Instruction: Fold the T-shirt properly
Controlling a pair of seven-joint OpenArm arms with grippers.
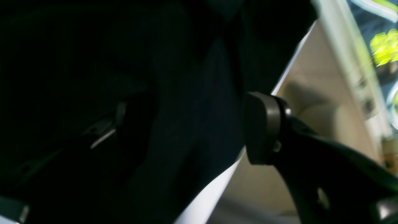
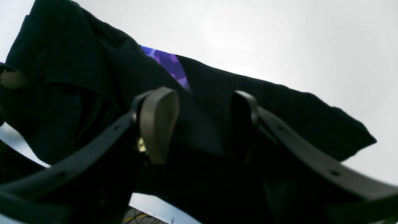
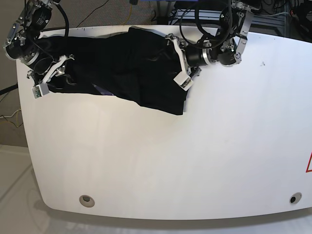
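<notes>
The black T-shirt point(image 3: 122, 63) lies crumpled along the far side of the white table point(image 3: 195, 161). My left gripper point(image 3: 176, 59) stands open, its jaws hovering above the shirt's right edge. In the left wrist view the T-shirt point(image 1: 186, 77) fills the gap beside one grey pad point(image 1: 262, 127). Over the shirt's left end, my right gripper point(image 3: 51, 75) is also open. In the right wrist view the right gripper point(image 2: 200, 124) has the T-shirt point(image 2: 279, 105) below its spread fingers, with a purplish patch point(image 2: 169, 63) showing just beyond them.
Two small round holes point(image 3: 87, 199) point(image 3: 292, 199) sit near the table's front edge. A red mark point(image 3: 308, 163) shows at the right edge. Cables point(image 3: 146, 7) run behind the table's far edge.
</notes>
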